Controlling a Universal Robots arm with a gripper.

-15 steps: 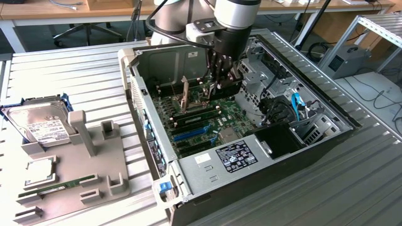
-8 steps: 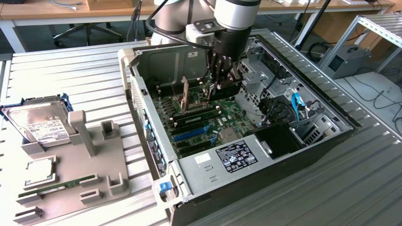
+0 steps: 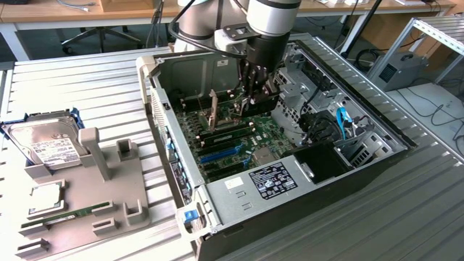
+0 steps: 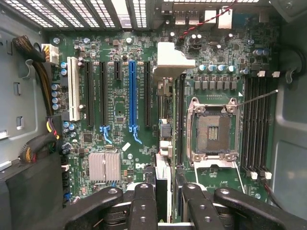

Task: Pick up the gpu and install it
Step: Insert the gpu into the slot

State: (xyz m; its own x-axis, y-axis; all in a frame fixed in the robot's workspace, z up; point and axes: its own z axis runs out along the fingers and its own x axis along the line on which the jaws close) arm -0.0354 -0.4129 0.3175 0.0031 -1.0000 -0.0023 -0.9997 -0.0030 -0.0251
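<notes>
Exterior view: gripper (image 3: 250, 100) inside the open PC case (image 3: 377, 122), part-closed on the gpu (image 3: 255, 104) held edge-on above the motherboard (image 3: 246, 144); wrist view: gpu (image 4: 163, 143) hangs well to the right of the blue slot (image 4: 132, 98), so install step underway, and alignment over a slot is needed.

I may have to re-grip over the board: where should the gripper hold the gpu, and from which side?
Take its long edge facing away from the motherboard, mid-length, coming straight down into the case, pinching the two flat faces. The gpu stands edge-on to the board, thin, silver bracket at one end. The gripper appears shut on it this way.
</notes>
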